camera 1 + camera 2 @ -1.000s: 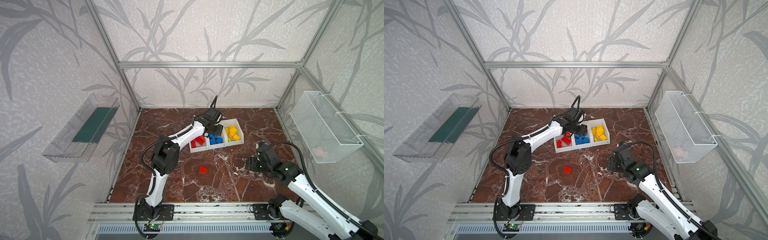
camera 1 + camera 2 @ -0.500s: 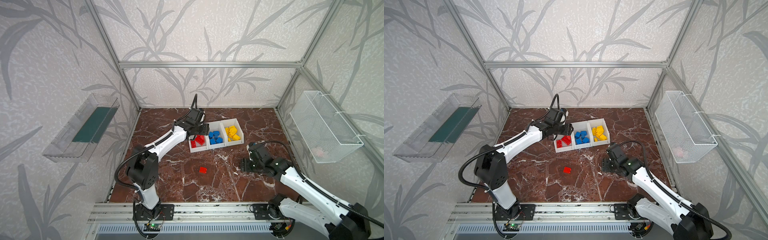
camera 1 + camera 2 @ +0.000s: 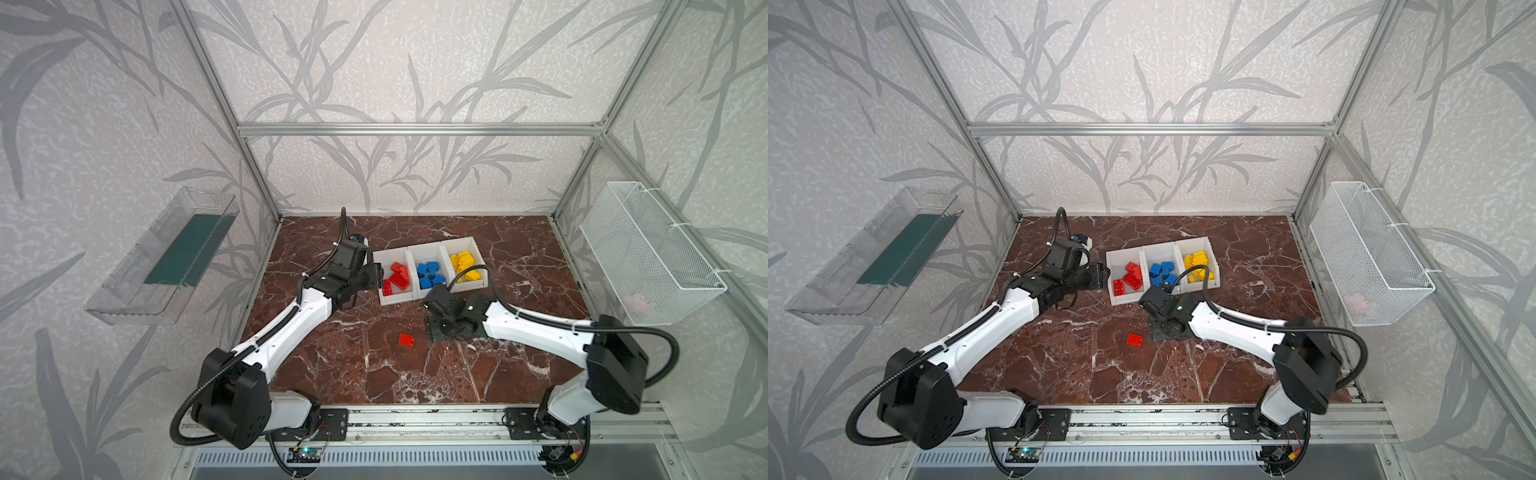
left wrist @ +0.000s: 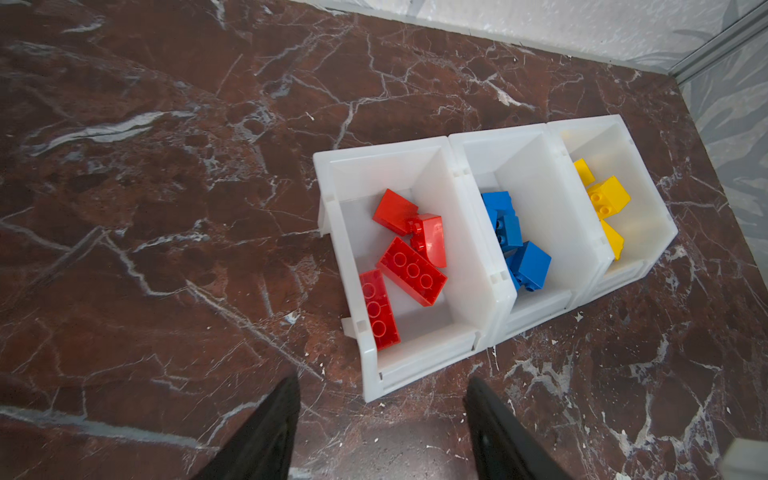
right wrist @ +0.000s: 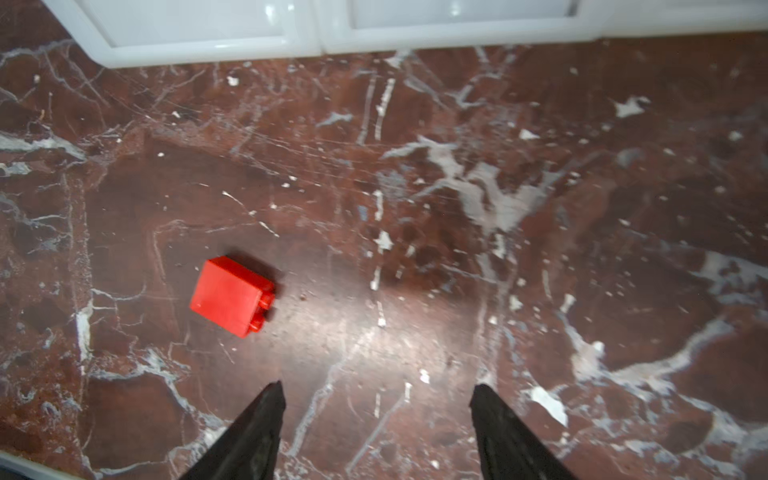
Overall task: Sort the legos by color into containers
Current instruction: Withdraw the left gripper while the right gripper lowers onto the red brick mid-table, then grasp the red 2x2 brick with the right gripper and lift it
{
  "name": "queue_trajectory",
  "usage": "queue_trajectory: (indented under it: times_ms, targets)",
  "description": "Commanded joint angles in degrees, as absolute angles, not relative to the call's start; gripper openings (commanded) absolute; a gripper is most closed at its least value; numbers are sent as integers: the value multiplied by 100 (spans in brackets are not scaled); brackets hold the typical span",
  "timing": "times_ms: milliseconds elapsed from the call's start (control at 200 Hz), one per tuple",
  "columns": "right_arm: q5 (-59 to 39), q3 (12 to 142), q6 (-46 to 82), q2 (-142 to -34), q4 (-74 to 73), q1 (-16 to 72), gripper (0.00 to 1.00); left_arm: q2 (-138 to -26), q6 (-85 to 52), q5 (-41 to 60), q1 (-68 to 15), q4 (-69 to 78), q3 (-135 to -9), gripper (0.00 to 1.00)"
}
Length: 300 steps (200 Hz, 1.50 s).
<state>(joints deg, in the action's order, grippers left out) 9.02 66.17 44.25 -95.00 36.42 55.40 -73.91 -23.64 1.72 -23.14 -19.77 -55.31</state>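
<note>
My right gripper (image 5: 376, 411) is spread and empty, near the loose red brick (image 5: 232, 296) lying before the bins (image 4: 451, 143), on its side I think. My left gripper (image 4: 380, 415) gapes empty by the bins' red end.

My left gripper (image 3: 374, 277) has drawn back from above the bins to just left of the red-brick bin (image 3: 390, 252). My right gripper (image 3: 435, 333) has swung in beside the loose red brick (image 3: 406, 340).
</note>
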Motion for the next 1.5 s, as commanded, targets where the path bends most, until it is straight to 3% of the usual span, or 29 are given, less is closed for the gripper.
queue_trajectory:
  times_ms: [0,345,930,1495]
  targets:
    - [1115,7230,4742,-10220,3974,5769,71,-6966,-2517,-77,-2272,-1917,-5159,67]
    - [1197,8486,4904,-11582,4338,6211,71,-6284,-2582,-77,-2258,-1916,-4412,67]
    - [1436,8563,5115,-11795,4820,6258,69,-6196,-2575,13,-2257,-1852,-4217,68]
    - [817,8398,5030,-11962,4332,6118,46,-6187,-2589,9,-2259,-1911,-4234,68]
